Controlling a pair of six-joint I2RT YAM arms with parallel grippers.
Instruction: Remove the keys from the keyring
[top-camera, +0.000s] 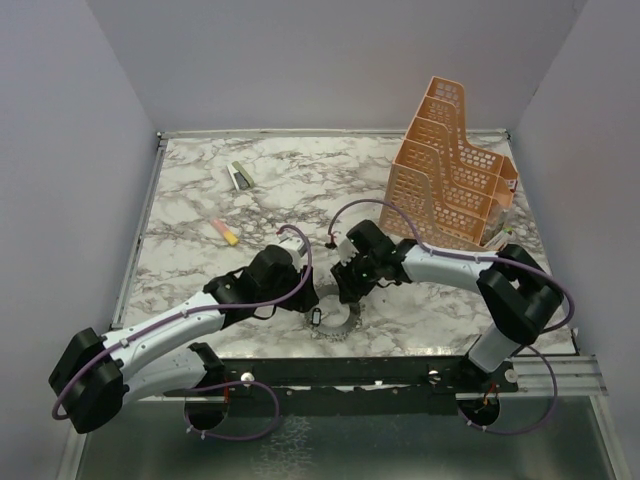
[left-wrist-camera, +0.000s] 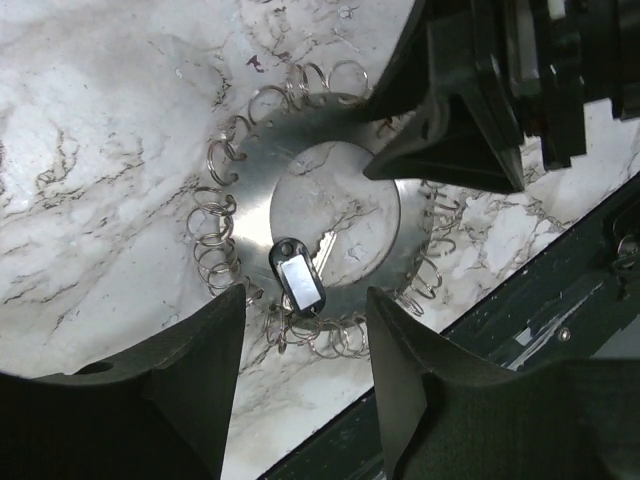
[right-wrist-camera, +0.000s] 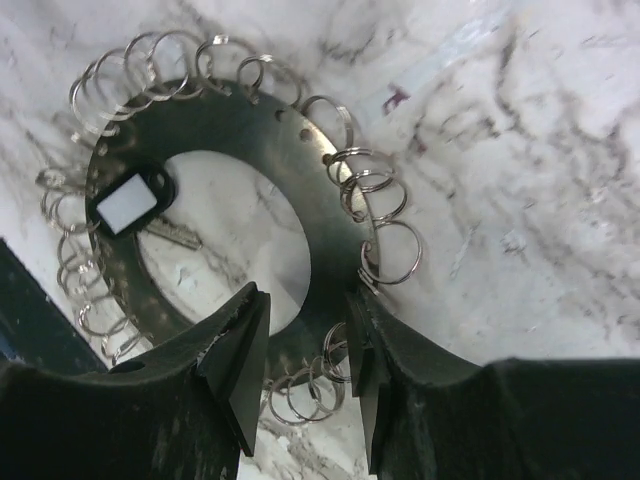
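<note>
The keyring (top-camera: 345, 325) is a flat dark-grey ring lying near the table's front edge, rimmed with several small silvery wire loops (left-wrist-camera: 215, 215). A dark tag with a white label (left-wrist-camera: 298, 280) lies on its band, and one thin silvery key (left-wrist-camera: 328, 243) reaches from it into the hole. My left gripper (left-wrist-camera: 305, 330) is open and empty above the ring's near rim, by the tag. My right gripper (right-wrist-camera: 308, 350) is open, with its jaws astride the ring's band (right-wrist-camera: 300, 170), one inside the hole and one outside among the loops (right-wrist-camera: 390, 250). I cannot tell if they touch the band.
An orange stepped file rack (top-camera: 450, 170) stands at the back right. A yellow-pink marker (top-camera: 224, 231) and a small green-white object (top-camera: 239, 176) lie at the back left. The dark rail (top-camera: 400, 370) runs just in front of the ring.
</note>
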